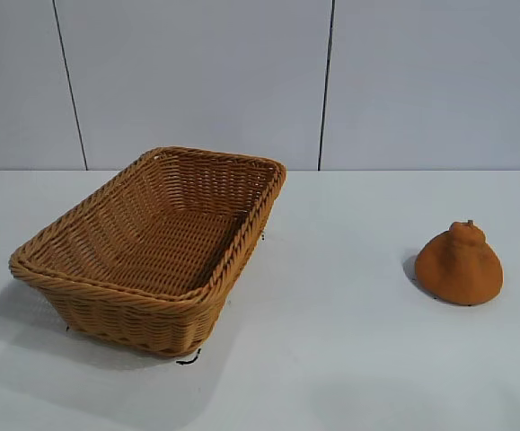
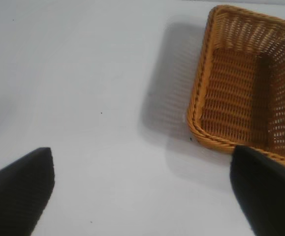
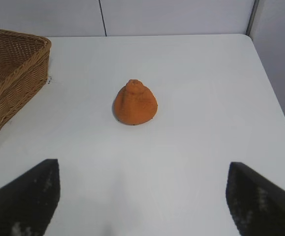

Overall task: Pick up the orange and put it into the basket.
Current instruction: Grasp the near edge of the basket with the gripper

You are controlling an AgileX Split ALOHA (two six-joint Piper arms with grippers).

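Observation:
The orange, dull orange with a knobby top, sits on the white table at the right; it also shows in the right wrist view. The wicker basket stands empty at the left, and its rim also shows in the left wrist view. Neither gripper shows in the exterior view. My right gripper is open and empty, hanging above the table some way short of the orange. My left gripper is open and empty over bare table beside the basket.
The white table runs to a grey panelled wall behind. In the right wrist view the basket's corner lies off to one side of the orange, and the table's edge runs along the other side.

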